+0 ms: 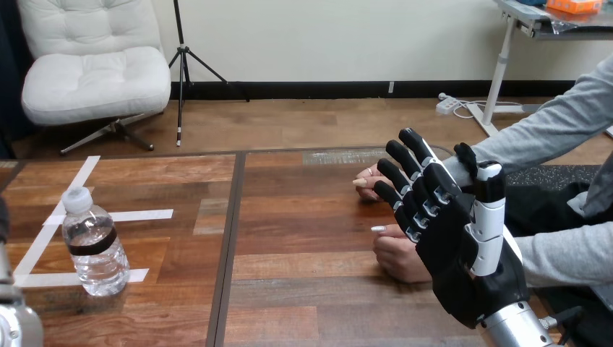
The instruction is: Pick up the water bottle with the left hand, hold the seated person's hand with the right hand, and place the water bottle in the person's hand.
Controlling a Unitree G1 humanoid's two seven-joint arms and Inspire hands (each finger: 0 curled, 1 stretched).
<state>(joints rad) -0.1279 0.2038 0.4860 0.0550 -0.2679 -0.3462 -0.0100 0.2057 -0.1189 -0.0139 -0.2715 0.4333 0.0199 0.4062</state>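
At table left we see the water bottle [94, 246] upright on the plank table [303, 289]: clear plastic, white cap, dark band, between white tape strips [137, 215], open wood all round. Our right hand [463, 246] is raised, fingers straight, grasping nothing, overlapping the person's hands [394, 256] near the right edge; contact unclear. Left hand [3, 217] at the left edge: we can't tell its state.

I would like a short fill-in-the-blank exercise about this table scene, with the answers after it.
1. The water bottle stands ___ on the table.
2. Its cap is ___ in colour.
3. The right robot hand is ___ and holds nothing.
Answers: upright; white; open.
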